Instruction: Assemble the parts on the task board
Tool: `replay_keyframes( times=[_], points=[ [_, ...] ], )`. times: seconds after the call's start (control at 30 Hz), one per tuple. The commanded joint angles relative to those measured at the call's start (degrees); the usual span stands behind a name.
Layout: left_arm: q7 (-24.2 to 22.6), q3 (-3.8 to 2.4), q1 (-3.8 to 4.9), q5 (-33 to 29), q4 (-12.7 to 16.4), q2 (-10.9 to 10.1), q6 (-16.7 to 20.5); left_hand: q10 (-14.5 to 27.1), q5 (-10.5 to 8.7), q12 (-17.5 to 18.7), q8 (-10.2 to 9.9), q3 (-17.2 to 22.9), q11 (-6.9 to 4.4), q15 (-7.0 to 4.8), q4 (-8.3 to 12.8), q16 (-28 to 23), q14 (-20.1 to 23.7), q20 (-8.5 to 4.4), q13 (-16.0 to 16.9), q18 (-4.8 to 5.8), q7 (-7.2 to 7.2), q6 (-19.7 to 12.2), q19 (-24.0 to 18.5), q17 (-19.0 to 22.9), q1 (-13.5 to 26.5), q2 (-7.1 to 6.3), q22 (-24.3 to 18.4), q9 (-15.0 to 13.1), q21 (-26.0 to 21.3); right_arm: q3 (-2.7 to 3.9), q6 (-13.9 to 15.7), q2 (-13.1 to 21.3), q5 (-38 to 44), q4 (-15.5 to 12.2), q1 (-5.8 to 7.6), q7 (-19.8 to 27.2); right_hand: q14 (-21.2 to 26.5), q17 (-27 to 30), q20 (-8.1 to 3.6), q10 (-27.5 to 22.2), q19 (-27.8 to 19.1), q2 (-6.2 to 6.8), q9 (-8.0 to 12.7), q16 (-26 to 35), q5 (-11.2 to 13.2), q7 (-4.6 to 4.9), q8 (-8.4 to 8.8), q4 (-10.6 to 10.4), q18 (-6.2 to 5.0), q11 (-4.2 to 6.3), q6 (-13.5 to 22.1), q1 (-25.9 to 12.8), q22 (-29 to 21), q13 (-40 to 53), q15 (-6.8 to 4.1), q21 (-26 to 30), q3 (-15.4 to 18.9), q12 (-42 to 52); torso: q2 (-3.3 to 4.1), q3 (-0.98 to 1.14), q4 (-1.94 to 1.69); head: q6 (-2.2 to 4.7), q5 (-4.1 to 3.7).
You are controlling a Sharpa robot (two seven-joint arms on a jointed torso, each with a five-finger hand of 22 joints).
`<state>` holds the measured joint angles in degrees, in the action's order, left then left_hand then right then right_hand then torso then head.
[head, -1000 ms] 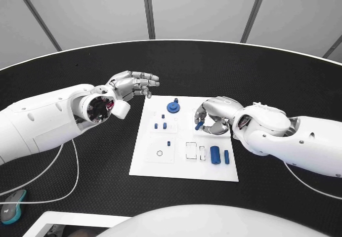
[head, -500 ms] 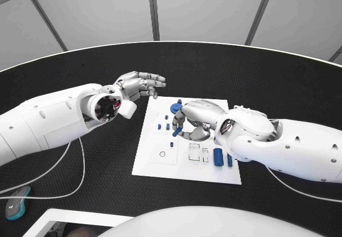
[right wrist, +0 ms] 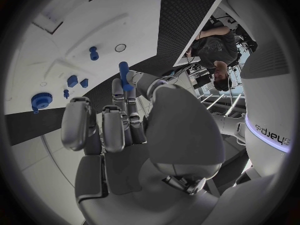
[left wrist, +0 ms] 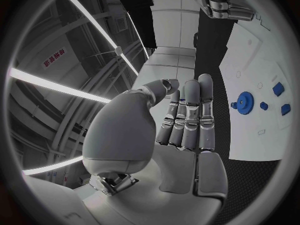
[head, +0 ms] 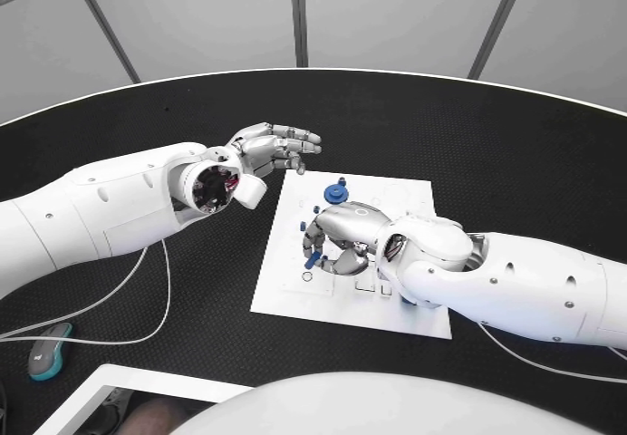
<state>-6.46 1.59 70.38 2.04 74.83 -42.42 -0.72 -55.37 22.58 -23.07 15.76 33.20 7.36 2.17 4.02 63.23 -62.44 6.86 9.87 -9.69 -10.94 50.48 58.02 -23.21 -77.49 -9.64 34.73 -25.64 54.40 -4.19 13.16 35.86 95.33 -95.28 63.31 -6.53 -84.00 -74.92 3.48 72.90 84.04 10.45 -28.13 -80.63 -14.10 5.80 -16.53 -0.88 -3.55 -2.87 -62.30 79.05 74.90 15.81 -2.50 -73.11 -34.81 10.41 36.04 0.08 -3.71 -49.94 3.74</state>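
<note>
right hand over the task board — fingers pinching a blue peg; left hand loosely curled, empty

I see bright, even light from above on the head camera; the task board glares white. Both wrist views bend strongly at the rim.

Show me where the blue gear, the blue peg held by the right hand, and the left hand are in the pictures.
blue gear (left wrist: 245, 103), left wrist view, on its toothed face.
blue peg (right wrist: 124, 73), right wrist view, on its shaft above the fingertips.
left hand (head: 277, 148), head view, on the back of the hand.
</note>
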Motion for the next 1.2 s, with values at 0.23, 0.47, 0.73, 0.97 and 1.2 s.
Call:
replay_keyframes(
  times=[0.23, 0.47, 0.73, 0.97, 1.2],
  points=[
    [0.04, 0.00, 0.00, 0.00, 0.08, 0.20, -0.11, 0.36, 0.19, 0.04, -0.20, -0.33, -0.09, 0.05, 0.07, -0.22, 0.50, 0.02, -0.08, -0.97, -0.39, 0.07, -0.56, 0.05, -0.05, 0.40, 0.10, 0.08, 0.25, -0.45, -0.60, -1.83, 0.00, 2.48, -0.66, 0.62, -3.46, -2.47, -0.55, 1.42, 1.65, -0.90, -0.08, -0.32, -0.44, 0.17, -0.12, 0.05, -0.04, 1.16, -0.15, 0.65, 4.73, 0.06, -0.24, 0.16, -0.56, -0.19, 0.04, -0.01, -0.13, -0.06, 0.94],
    [0.09, 0.00, 0.01, 0.00, 0.10, 0.31, -0.14, 0.36, 0.19, 0.04, -0.20, -0.33, -0.09, 0.05, 0.07, -0.22, 0.50, 0.02, -0.08, -0.97, -0.39, 0.07, -0.56, 0.05, -0.05, 0.40, 0.10, 0.08, 0.25, -0.72, -1.58, -2.67, 0.00, 3.99, -0.83, 0.65, -3.48, -2.55, -0.54, 1.36, 1.64, -0.89, -0.10, -0.37, -0.54, 0.23, -0.07, 0.13, -0.04, 1.12, -0.07, 0.68, 4.72, 0.08, -0.21, 0.19, -0.72, -0.28, 0.05, -0.01, 0.02, -0.06, 1.33],
    [0.14, 0.00, 0.01, 0.01, 0.13, 0.34, -0.16, 0.36, 0.19, 0.04, -0.20, -0.33, -0.09, 0.05, 0.07, -0.22, 0.50, 0.02, -0.08, -0.97, -0.39, 0.07, -0.56, 0.05, -0.05, 0.40, 0.10, 0.08, 0.25, -0.97, -2.50, -3.32, 0.00, 5.12, -1.08, 0.41, -3.48, -2.54, -0.54, 1.35, 1.62, -0.89, -0.11, -0.37, -0.58, 0.25, -0.05, 0.16, -0.06, 1.10, -0.05, 0.69, 4.68, 0.09, -0.20, 0.26, -0.78, -0.30, 0.01, 0.03, -0.02, -0.06, 1.61],
    [0.20, 0.00, 0.01, 0.01, 0.12, 0.30, -0.14, 0.36, 0.19, 0.04, -0.20, -0.33, -0.09, 0.05, 0.07, -0.22, 0.50, 0.02, -0.08, -0.97, -0.39, 0.07, -0.56, 0.05, -0.05, 0.40, 0.10, 0.08, 0.25, -1.06, -2.91, -3.63, 0.01, 5.61, -1.23, 0.27, -3.48, -2.54, -0.54, 1.35, 1.62, -0.89, -0.11, -0.37, -0.58, 0.25, -0.05, 0.16, -0.06, 1.10, -0.05, 0.69, 4.68, 0.09, -0.20, 0.26, -0.78, -0.30, 0.02, 0.03, 0.00, -0.06, 1.75],
    [0.26, 0.00, 0.01, 0.01, 0.12, 0.32, -0.15, 0.36, 0.19, 0.04, -0.20, -0.33, -0.09, 0.05, 0.07, -0.22, 0.50, 0.02, -0.08, -0.97, -0.39, 0.07, -0.56, 0.05, -0.05, 0.40, 0.10, 0.08, 0.25, -1.08, -2.88, -4.01, 0.01, 5.97, -1.36, 0.18, -3.46, -2.47, -0.54, 1.34, 1.62, -0.89, -0.13, -0.32, -0.61, 0.27, -0.03, 0.20, -0.06, 1.08, -0.02, 0.71, 4.68, 0.11, -0.19, 0.29, -0.84, -0.33, -0.01, 0.04, 0.02, -0.06, 1.88]
  ],
)
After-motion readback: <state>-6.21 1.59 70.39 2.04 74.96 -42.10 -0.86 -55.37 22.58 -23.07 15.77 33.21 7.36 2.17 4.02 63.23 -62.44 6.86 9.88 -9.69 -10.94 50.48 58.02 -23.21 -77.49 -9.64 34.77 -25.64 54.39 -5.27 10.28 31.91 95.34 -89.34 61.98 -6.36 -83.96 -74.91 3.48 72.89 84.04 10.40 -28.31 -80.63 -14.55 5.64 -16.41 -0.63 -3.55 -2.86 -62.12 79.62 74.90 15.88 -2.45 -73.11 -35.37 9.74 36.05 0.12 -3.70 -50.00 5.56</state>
